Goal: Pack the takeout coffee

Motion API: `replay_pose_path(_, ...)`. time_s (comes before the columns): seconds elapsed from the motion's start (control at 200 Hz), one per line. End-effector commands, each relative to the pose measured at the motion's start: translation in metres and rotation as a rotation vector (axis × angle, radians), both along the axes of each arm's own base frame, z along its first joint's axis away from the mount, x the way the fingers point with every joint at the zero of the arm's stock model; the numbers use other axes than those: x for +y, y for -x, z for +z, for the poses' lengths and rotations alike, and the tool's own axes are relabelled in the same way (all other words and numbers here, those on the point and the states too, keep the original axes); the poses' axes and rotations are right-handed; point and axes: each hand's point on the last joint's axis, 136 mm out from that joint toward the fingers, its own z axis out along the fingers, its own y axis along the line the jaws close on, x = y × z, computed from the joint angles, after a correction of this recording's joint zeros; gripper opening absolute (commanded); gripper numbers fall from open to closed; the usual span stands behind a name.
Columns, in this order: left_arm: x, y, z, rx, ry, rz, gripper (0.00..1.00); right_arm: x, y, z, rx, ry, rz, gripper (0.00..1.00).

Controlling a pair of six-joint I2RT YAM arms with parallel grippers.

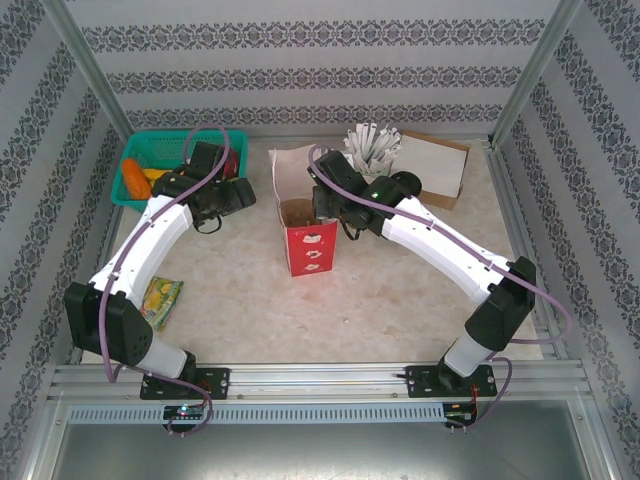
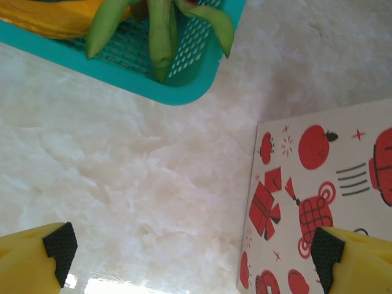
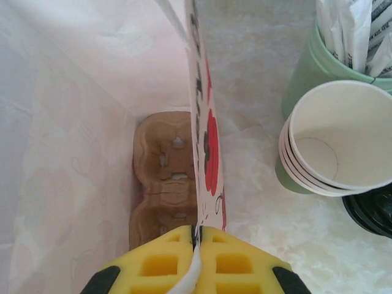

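Observation:
A tall white gift bag (image 1: pixel 308 245) with red prints stands open at the table's middle. My right gripper (image 3: pixel 196 233) is shut on the bag's right wall (image 3: pixel 205 141), pinching its rim from above (image 1: pixel 325 195). A brown cardboard cup carrier (image 3: pixel 165 177) lies at the bottom of the bag. My left gripper (image 2: pixel 195 248) hangs open over bare table, left of the bag's printed side (image 2: pixel 318 184), with nothing between its pads. The takeout coffee is out of view. A black lid (image 3: pixel 373 211) shows at the frame edge; I cannot tell if a cup is under it.
A teal basket (image 2: pixel 177 92) with toy vegetables sits at the far left (image 1: pixel 130 203). Stacked lidless paper cups (image 3: pixel 340 141) and a green cup of white sachets (image 3: pixel 306 67) stand right of the bag. A brown box (image 1: pixel 435 165) lies far right, a green packet (image 1: pixel 160 300) near left.

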Motion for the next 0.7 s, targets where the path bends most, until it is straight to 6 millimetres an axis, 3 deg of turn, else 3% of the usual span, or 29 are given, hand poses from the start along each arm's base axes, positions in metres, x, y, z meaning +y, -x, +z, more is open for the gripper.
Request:
replay_pose_path(0.0,-0.003,-0.007,-0.007,0.011,0.034,0.024,1.0,0.002,-0.007,0.012,-0.056,-0.035,-0.028,0.0)
replay_pose_path(0.34,-0.015,-0.012,-0.02,0.045,0.042,0.021,1.0,-0.007,-0.003,0.007,-0.047,-0.004,-0.038,0.01)
replay_pose_path(0.445,-0.018,-0.016,-0.019,0.044,0.04,0.014,1.0,-0.009,0.001,0.011,-0.052,-0.012,-0.024,0.16)
replay_pose_path(0.694,-0.026,-0.021,-0.026,0.06,0.051,0.003,1.0,-0.025,0.011,0.047,-0.143,-0.034,0.102,0.66)
